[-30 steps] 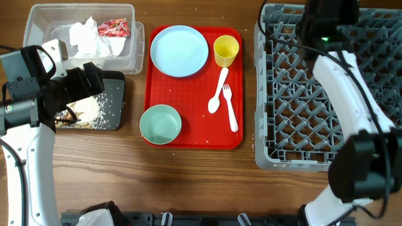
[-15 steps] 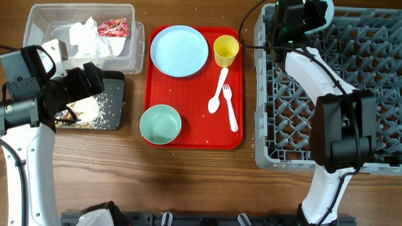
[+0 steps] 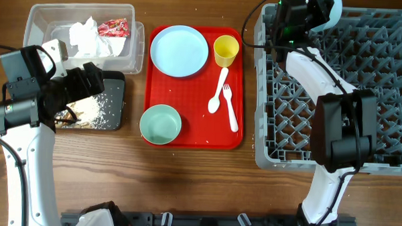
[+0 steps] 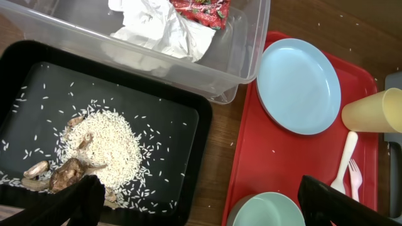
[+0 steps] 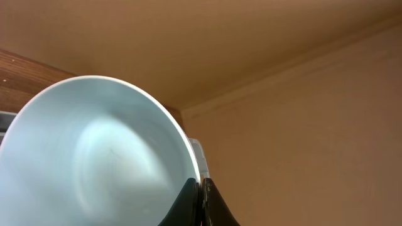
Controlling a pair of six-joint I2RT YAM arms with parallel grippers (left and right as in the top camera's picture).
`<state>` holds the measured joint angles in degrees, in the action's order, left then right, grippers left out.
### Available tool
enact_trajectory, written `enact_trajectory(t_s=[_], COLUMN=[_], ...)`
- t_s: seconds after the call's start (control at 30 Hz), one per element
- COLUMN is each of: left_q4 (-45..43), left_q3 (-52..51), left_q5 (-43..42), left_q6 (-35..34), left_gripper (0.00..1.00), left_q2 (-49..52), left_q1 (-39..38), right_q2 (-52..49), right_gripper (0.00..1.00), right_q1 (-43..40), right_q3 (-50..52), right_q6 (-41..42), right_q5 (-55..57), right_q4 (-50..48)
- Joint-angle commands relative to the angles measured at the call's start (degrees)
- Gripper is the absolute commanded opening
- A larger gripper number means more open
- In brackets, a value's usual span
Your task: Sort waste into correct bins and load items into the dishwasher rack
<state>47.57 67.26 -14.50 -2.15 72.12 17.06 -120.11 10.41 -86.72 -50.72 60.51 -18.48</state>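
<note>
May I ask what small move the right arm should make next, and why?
Probably lower the bowl into the dishwasher rack before letting go. The right gripper pinches the bowl's rim with its jaws shut, and the overhead view shows it raised over the rack's far edge, not yet set down.

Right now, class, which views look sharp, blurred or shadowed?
Overhead: evenly lit, sharp, no glare on the red tray. Left wrist: crisp on the black tray, its dark fingers soft-edged at the bottom edge. Right wrist: the bowl looms close, softly shaded inside.
</note>
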Motion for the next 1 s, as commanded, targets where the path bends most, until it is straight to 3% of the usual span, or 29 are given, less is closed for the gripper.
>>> enact_trajectory(t_s=[0.0, 0.3, 0.63, 0.67, 0.7, 0.77, 0.8, 0.9, 0.97], left_q4=[-0.1, -0.2, -0.1, -0.1, -0.1, -0.1, -0.2, -0.1, -0.1], left_q3=[0.5, 0.5, 0.5, 0.5, 0.5, 0.5, 0.5, 0.5, 0.5], left_q5=[-0.5, -0.5, -0.5, -0.5, -0.5, -0.5, -0.5, -0.5, -0.5], left_q6=[1.1, 1.1, 1.1, 1.1, 1.1, 1.1, 1.1, 1.1, 1.1], left_gripper=[1.00, 1.00, 1.00, 1.00, 1.00, 1.00, 1.00, 1.00, 1.00], left_q2=[-0.1, -0.1, -0.1, -0.1, -0.1, -0.1, -0.1, -0.1, -0.1], left_q1=[0.3, 0.3, 0.3, 0.3, 0.3, 0.3, 0.3, 0.3, 0.3], right_q2=[-1.6, -3.3, -3.3, -3.3, -3.3, -2.8, -2.1, 1.8, 6.8], right_gripper=[0.04, 0.04, 0.07, 0.31, 0.64, 0.94, 0.99, 1.00, 1.00], right_q1=[-0.4, 1.0, 8.5, 9.2, 9.7, 11.0, 11.7, 12.4, 13.3], right_q3=[-0.6, 1.0, 1.1, 1.1, 1.1, 1.1, 1.1, 1.1, 1.1], right_q6=[-0.3, 0.4, 0.3, 0.3, 0.3, 0.5, 1.9, 2.9, 8.7], right_q5=[1.0, -1.3, -2.1, -2.1, -1.9, -0.5, 0.0, 0.1, -0.6], right_q4=[-0.3, 4.4, 4.4, 4.4, 4.3, 3.0, 2.2, 2.2, 5.7])
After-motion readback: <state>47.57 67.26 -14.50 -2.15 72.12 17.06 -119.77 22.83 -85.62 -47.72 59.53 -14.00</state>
